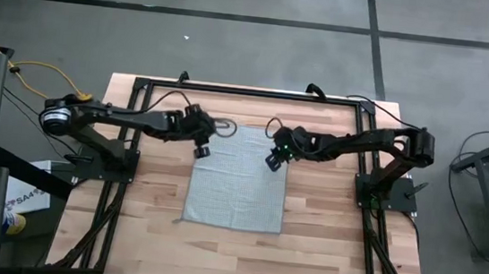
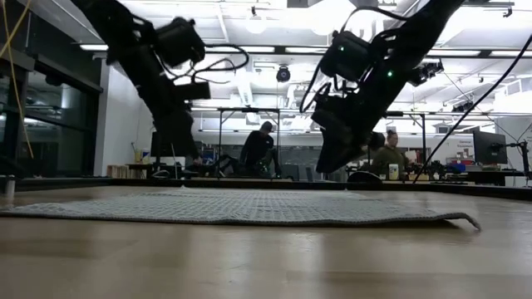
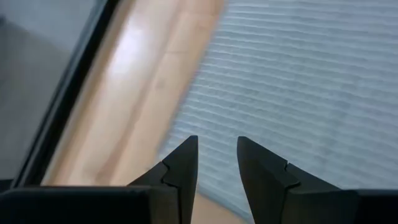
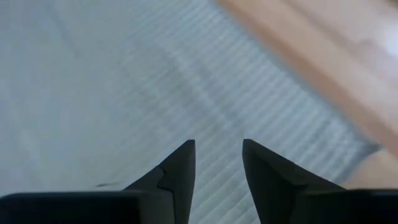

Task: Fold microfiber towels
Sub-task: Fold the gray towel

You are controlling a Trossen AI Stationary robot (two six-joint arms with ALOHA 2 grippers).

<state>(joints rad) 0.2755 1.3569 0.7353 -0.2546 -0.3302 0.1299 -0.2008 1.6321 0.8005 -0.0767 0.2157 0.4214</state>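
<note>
1. From the high view, your microfiber towel (image 1: pixel 237 179) lies flat on the wooden tabletop (image 1: pixel 325 235), spread as a square between the two arms. The left pincer (image 1: pixel 202 150) hangs over the towel's far left corner, the right pincer (image 1: pixel 273 162) over its far right edge.
2. Over to the low view: the towel (image 2: pixel 233 208) rests flat on the tabletop (image 2: pixel 266 262), its near right corner curling up a touch. Both pincers hang clear above it, touching nothing. People show in the room behind.
3. In the left wrist view, the left pincer's fingers (image 3: pixel 183 168) stand apart with a clear gap and nothing between them. Beyond them you see the towel (image 3: pixel 298 87) meeting bare tabletop (image 3: pixel 143 81) along its edge.
4. In the right wrist view it's the same picture: the right pincer's fingers (image 4: pixel 177 171) are parted and empty, towel (image 4: pixel 124 81) below, a strip of tabletop (image 4: pixel 329 56) past its edge.
</note>
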